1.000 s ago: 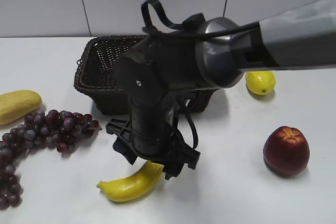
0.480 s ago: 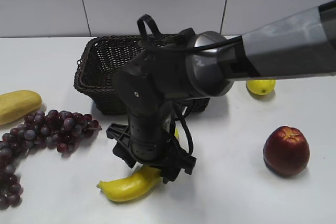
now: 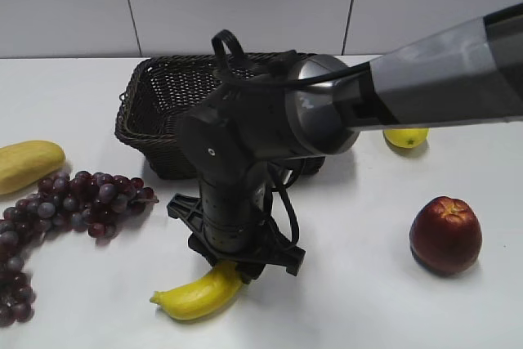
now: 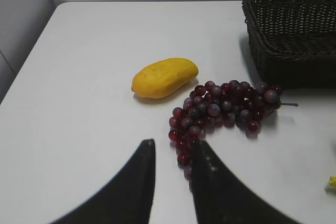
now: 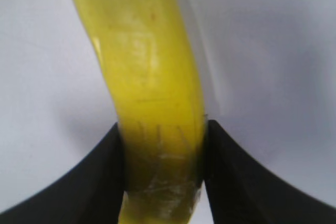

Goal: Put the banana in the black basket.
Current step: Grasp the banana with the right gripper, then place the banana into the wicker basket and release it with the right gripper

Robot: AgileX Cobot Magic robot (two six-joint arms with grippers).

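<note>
The banana (image 3: 192,296) lies on the white table near the front, in front of the black basket (image 3: 143,112). My right gripper (image 3: 237,263) points straight down over the banana's right end and hides that end. In the right wrist view both fingers (image 5: 164,145) press the banana's sides (image 5: 152,77), so the gripper is shut on it. The banana still rests on the table. My left gripper (image 4: 172,148) is empty, with a narrow gap between its fingers, above the table near the grapes. The basket's corner shows in the left wrist view (image 4: 294,51).
A bunch of dark red grapes (image 3: 73,194) (image 4: 226,106) lies left of the banana. A stubby pale-yellow fruit (image 3: 29,163) (image 4: 164,77) sits at the far left. A lemon (image 3: 406,136) and a red apple (image 3: 445,234) sit on the right.
My right arm has come down lower over the banana's right end, and its fingers now sit against the banana's sides. The banana has shifted slightly.
</note>
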